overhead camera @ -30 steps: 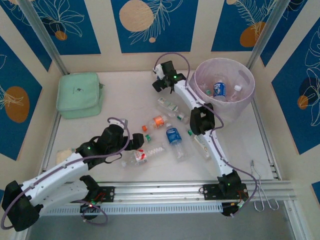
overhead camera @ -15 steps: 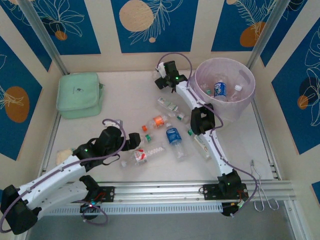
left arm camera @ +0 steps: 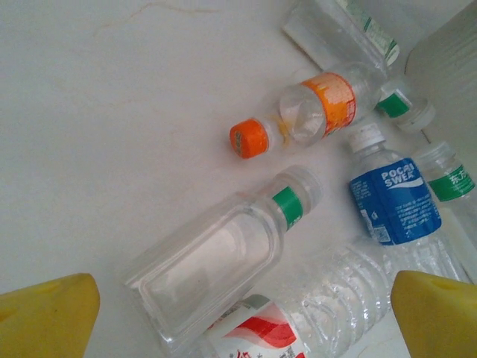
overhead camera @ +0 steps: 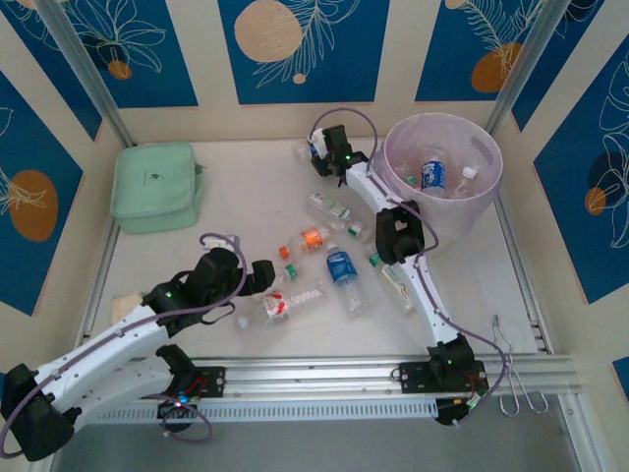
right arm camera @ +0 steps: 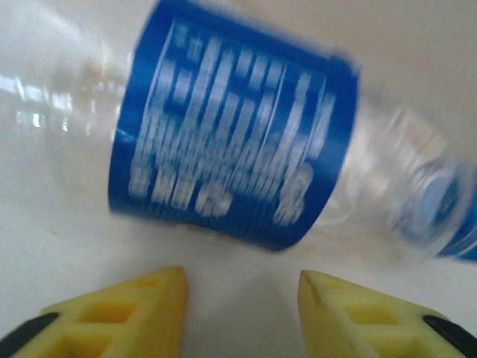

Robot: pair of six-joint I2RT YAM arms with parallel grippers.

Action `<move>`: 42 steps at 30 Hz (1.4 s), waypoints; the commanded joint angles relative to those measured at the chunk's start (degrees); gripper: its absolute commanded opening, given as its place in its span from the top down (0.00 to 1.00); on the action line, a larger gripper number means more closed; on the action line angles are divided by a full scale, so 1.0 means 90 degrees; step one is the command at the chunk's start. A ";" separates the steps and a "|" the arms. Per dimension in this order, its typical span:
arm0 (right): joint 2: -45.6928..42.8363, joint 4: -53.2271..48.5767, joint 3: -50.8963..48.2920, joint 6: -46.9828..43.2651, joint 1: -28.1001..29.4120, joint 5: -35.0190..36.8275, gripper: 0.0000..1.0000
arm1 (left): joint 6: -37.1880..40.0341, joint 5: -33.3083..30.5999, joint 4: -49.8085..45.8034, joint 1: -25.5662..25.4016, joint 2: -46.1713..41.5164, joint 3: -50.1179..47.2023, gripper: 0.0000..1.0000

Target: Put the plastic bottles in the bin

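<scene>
Standing far right, the bin [overhead camera: 462,211] holds a few bottles; most plastic bottles [overhead camera: 341,267] lie loose on the table [overhead camera: 246,187]. Right gripper [right arm camera: 242,287] has come a little lower than a second ago, jaws open and empty, a blue-labelled bottle [right arm camera: 231,156] just beyond them. It is blurred, probably mid-motion, and a grasp looks next. Left gripper [left arm camera: 242,287] has eased back slightly, jaws wide, over a clear green-banded bottle [left arm camera: 216,261].

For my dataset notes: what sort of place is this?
Likely a staged robot test cell, not a home: blue leaf-patterned wall panels and silver aluminium rails framing the white table.
</scene>
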 commanded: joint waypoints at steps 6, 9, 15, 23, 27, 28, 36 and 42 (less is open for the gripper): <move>-0.2431 0.1436 -0.2963 0.0241 0.0222 0.0031 0.56 | 0.1300 0.0233 0.0367 0.0442 0.1189 0.1556 0.00; -0.3079 0.1108 -0.3270 0.0592 0.0226 -0.0056 0.47 | 0.1800 0.0985 0.0579 0.0981 0.2123 0.2312 0.00; -0.4461 0.0257 -0.3728 0.1151 0.0251 -0.0452 0.30 | 0.2838 0.2059 0.0810 0.1887 0.4280 0.4168 0.00; -0.6583 -0.0515 -0.4574 0.1942 0.0317 -0.2114 0.20 | 0.3281 0.3354 0.1825 0.2442 0.6994 0.6301 0.00; -0.7641 -0.1385 -0.4857 0.2367 0.0279 -0.2749 0.17 | 0.3228 0.3630 0.2309 0.2460 0.8173 0.7167 0.00; -0.7889 -0.1495 -0.4987 0.2446 0.0231 -0.2897 0.16 | 0.3204 0.3606 0.2395 0.2465 0.8370 0.7327 0.00; -0.9601 -0.1674 -0.6030 0.3065 -0.0290 -0.3581 0.15 | 0.2742 0.3289 0.2805 0.2452 1.0095 0.8883 0.00; -1.0474 -0.1770 -0.6562 0.3319 -0.0835 -0.3651 0.15 | 0.2555 0.3330 0.1836 0.2455 1.1187 1.0511 0.00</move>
